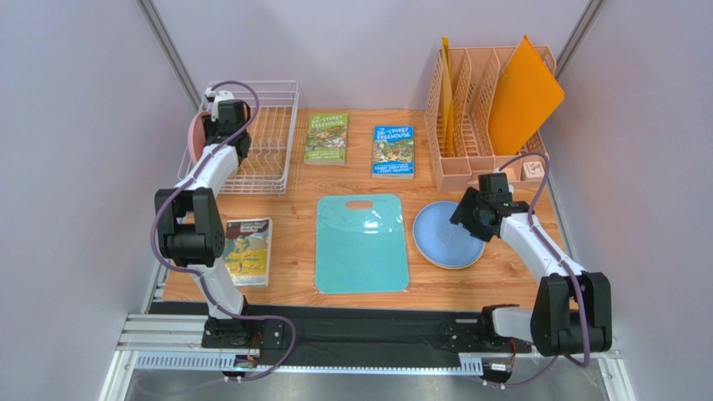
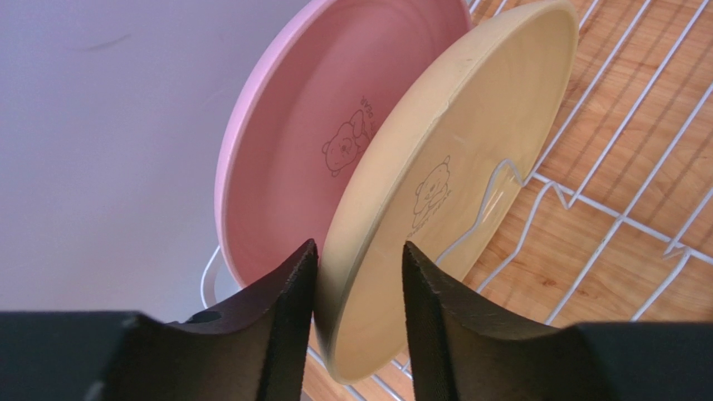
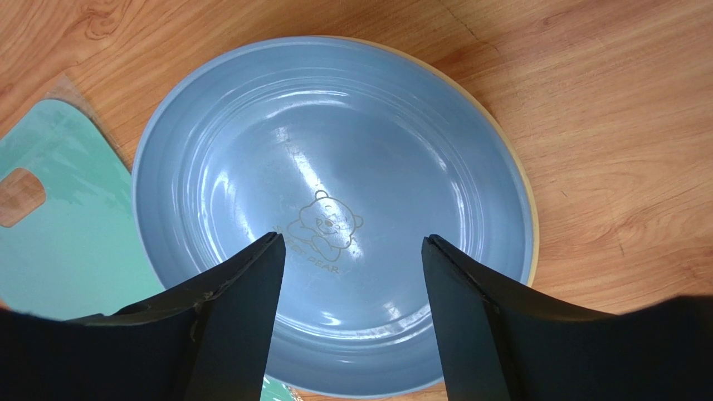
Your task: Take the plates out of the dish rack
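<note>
The white wire dish rack (image 1: pixel 272 134) stands at the back left. Two plates stand on edge at its left end: a pink plate (image 2: pixel 318 100) and, to the right of it, a pale yellowish plate (image 2: pixel 469 125). My left gripper (image 2: pixel 360 251) is open and straddles the yellowish plate's front rim. Its left finger lies against the rim's back and its right finger stands a little off the face. A blue plate (image 3: pixel 335 134) lies flat on the table at the right, on top of another pale plate whose rim (image 3: pixel 527 209) shows. My right gripper (image 3: pixel 351 242) hovers open over the blue plate, holding nothing.
A teal cutting board (image 1: pixel 362 244) lies mid-table, just left of the blue plate (image 1: pixel 443 242). Two books (image 1: pixel 326 139) (image 1: pixel 393 151) lie behind it, and a third book (image 1: pixel 247 251) at the front left. A peach organizer (image 1: pixel 477 109) holding an orange board (image 1: pixel 523 96) stands at the back right.
</note>
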Controlling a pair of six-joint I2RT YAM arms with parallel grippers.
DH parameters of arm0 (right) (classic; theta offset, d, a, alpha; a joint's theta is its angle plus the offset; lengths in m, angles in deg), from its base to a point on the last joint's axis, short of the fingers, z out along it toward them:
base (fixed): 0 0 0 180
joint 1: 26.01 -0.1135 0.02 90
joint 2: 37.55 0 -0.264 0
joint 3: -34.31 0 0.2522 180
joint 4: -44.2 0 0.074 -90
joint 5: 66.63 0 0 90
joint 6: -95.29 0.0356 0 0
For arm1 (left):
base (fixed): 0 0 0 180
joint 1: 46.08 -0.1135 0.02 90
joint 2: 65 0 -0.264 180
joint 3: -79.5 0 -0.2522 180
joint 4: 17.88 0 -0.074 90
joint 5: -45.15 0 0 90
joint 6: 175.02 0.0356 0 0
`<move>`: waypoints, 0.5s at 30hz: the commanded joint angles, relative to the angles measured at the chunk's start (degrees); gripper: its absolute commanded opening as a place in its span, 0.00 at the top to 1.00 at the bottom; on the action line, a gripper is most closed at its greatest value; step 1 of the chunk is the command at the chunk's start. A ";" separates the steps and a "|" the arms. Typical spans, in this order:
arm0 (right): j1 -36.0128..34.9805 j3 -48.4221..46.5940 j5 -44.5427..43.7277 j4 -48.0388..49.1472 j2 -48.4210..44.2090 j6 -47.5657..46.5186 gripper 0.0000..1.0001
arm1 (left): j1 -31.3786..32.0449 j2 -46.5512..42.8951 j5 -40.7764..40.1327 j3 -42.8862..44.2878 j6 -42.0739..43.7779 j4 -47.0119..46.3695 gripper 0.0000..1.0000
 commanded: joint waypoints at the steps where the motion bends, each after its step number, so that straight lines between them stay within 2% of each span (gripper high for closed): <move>1: 0.05 -1.47 0.51 3.37 0.96 -0.89 0.34 | -0.28 -1.10 -1.40 0.16 1.14 -2.53 0.57; 3: 0.05 -1.39 0.51 3.63 1.49 -0.72 0.34 | -0.28 -1.63 -2.02 -0.63 1.40 -3.23 0.65; 4: 0.14 -1.39 0.51 3.64 1.49 -0.72 0.34 | -0.28 -1.90 -2.45 -0.90 1.40 -3.41 0.71; 5: 0.14 -1.30 0.51 3.72 1.66 -0.63 0.34 | -0.37 -2.07 -2.72 -1.07 1.58 -3.67 0.82; 6: 0.05 -1.21 0.51 3.81 1.75 -0.63 0.34 | -0.28 -2.34 -2.90 -1.60 1.58 -3.76 0.85; 8: 0.05 -1.12 0.51 3.90 1.93 -0.63 0.34 | -0.28 -2.43 -3.77 -1.78 1.32 -3.68 0.98; 14: -0.04 -0.77 0.51 3.64 1.49 -0.63 0.34 | 0.69 -3.30 -8.78 -3.44 2.46 -6.39 1.00; 15: -0.04 -0.51 2.34 3.72 1.40 -0.71 0.34 | 2.43 -3.39 -10.09 -3.80 5.16 -7.36 1.00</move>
